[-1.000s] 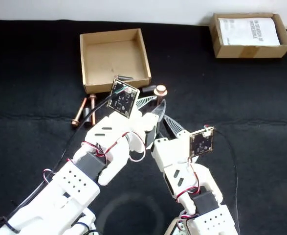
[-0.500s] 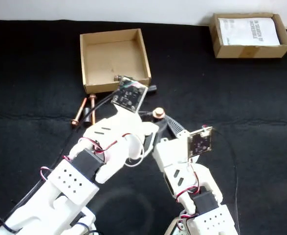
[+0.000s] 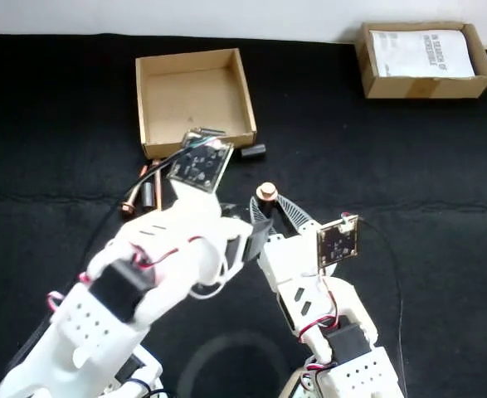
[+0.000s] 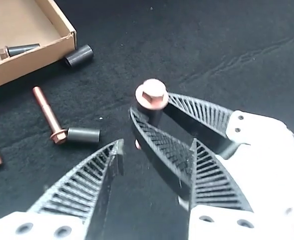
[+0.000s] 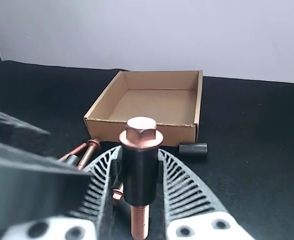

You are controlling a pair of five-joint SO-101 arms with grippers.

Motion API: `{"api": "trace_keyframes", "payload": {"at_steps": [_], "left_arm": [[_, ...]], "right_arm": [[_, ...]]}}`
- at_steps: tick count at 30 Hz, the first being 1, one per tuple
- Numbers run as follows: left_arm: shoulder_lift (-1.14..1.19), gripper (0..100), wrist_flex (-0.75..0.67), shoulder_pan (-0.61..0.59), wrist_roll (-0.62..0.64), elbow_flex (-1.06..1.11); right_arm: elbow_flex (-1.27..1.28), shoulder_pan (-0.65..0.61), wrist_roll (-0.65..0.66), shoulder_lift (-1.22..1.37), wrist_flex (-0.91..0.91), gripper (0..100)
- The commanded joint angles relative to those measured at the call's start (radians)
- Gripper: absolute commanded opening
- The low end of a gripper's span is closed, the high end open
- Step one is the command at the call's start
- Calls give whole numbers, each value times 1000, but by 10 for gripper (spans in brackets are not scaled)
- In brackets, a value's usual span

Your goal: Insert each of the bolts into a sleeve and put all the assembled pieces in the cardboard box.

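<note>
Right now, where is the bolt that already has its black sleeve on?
The bolt stands upright in the right gripper, which grips its sleeve, just in front of the cardboard box.

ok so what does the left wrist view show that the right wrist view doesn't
Left wrist: an assembled piece lying inside the box, and the left pincer standing open.
Right wrist: the threaded end of the sleeved bolt poking out below its sleeve, and a pale wall behind the table.
Both: the right pincer shut on the sleeved bolt, the box, a loose sleeve just outside the box, and loose bolts on the cloth.
</note>
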Motion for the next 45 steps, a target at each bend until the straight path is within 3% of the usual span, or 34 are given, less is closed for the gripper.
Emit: {"api": "trace_keyframes", "payload": {"at_steps": [1, 5, 12, 18, 24, 33, 45], "left_arm": [[-91, 213, 51, 5, -9, -38], [-173, 200, 126, -12, -9, -38], [-280, 5, 212, -154, -29, -36], [-414, 13, 232, -255, -61, 71], [-602, 13, 221, -398, -101, 317], [-812, 13, -132, -608, -167, 696], [-794, 13, -489, -639, -166, 957]], "right_arm": [[-30, 13, 12, -4, -19, 7], [-84, 13, 12, -2, -13, 7], [-280, 13, 6, 70, 96, 7], [-615, 13, 6, 340, 234, 7], [-989, 13, 9, 633, 447, 7], [-1534, 13, 14, 1058, 808, 7], [-2193, 12, 325, 1646, 1115, 8]]}}
